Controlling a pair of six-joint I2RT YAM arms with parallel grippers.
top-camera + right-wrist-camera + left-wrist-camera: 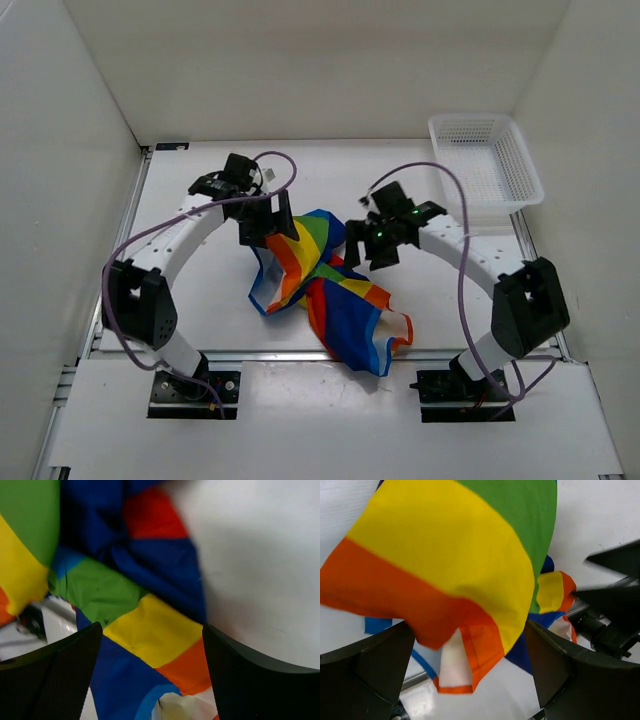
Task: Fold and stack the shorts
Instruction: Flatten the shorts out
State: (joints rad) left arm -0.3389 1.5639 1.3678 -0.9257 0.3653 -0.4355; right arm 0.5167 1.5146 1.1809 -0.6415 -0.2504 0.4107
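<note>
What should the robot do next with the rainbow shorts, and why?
Probably lower one hand and pinch an edge of the shorts to pull them flat. They lie crumpled in a heap, not spread out for folding, and the left hand and right hand both hang open over them, gripping nothing.

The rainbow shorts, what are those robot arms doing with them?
A robot is trying to fold the rainbow shorts. Right now the shorts lie in a crumpled heap on the table, not folded yet. The left hand and the right hand are both right over the cloth with fingers spread open, gripping nothing. A white basket stands in the far right corner.
</note>
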